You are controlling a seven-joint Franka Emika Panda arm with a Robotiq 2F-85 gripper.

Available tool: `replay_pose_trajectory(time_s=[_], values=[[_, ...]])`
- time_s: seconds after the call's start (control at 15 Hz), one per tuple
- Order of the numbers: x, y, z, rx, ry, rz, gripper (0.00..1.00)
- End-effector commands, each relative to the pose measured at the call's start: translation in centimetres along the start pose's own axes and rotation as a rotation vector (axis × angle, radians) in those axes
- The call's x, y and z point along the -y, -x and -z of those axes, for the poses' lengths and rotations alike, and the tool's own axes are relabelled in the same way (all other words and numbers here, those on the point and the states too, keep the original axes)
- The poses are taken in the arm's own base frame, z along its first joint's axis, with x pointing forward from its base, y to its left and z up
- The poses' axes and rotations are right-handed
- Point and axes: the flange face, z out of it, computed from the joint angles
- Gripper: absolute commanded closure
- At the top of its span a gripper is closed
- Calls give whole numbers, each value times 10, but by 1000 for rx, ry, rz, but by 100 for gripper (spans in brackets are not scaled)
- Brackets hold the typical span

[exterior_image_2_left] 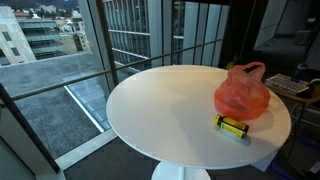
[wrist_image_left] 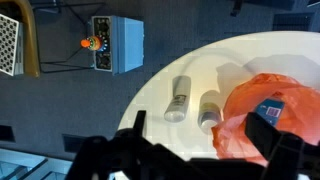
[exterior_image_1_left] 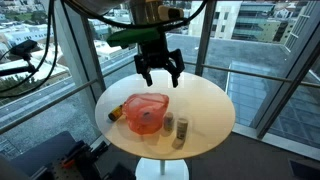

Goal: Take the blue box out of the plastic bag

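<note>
An orange-red plastic bag (exterior_image_1_left: pixel 145 108) lies on the round white table (exterior_image_1_left: pixel 205 100); it also shows in another exterior view (exterior_image_2_left: pixel 242 92) and in the wrist view (wrist_image_left: pixel 250 125). The blue box (wrist_image_left: pixel 272 110) sits inside the bag and shows through its opening; in an exterior view it is a bluish patch (exterior_image_1_left: pixel 147 119). My gripper (exterior_image_1_left: pixel 160 72) hangs above the table, high over the bag's side near the bottles, open and empty. In the wrist view its dark fingers (wrist_image_left: pixel 205 150) frame the bag's left edge. The gripper is out of view in the exterior view that shows the bag at the right.
Two small bottles (wrist_image_left: pixel 177 98) (wrist_image_left: pixel 209 110) lie next to the bag, also seen in an exterior view (exterior_image_1_left: pixel 175 128). A yellow and black item (exterior_image_2_left: pixel 232 126) lies by the bag. Glass walls surround the table. A grey-blue box (wrist_image_left: pixel 118 44) stands on the floor.
</note>
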Motion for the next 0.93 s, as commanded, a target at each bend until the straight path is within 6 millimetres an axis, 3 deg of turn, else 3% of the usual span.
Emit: replay_pose_trajectory(time_s=[0.0,0.4,0.87], values=[[0,0,1,-1,0,-1,0],[3,-2,3,-7,-6,6,0],[52,-29,6,-48,-15,38,0]])
